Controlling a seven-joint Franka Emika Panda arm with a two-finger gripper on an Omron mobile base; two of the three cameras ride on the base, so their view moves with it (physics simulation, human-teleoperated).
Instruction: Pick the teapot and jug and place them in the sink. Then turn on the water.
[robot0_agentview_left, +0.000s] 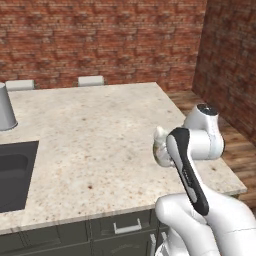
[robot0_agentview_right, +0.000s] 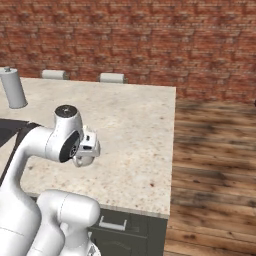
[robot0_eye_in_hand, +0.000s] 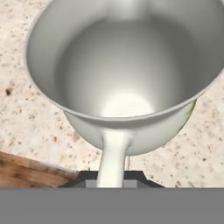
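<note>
my fingers are pinched tight on the handle (robot0_eye_in_hand: 113, 155) of the jug (robot0_eye_in_hand: 127, 74), which rises between them at the bottom of the hand view. my gripper (robot0_eye_in_hand: 112, 177) sits right at the jug's near side, and i look straight down into its open white mouth, with a trace of green picture on its right flank. under it lies the speckled counter (robot0_eye_in_hand: 26, 122), whose edge runs across the lower left corner with wood floor (robot0_eye_in_hand: 22, 173) past it.

from the left base view the jug (robot0_agentview_left: 161, 147) peeps out cream-white behind my wrist, over the right part of the counter (robot0_agentview_left: 95, 145) near its right edge. whether it rests on the stone or hangs just above it i cannot tell. the dark sink (robot0_agentview_left: 15, 172) is well apart at the far left, and a grey cylinder (robot0_agentview_left: 6, 107) stands behind it. brick wall (robot0_agentview_left: 100, 40) backs the counter.
</note>
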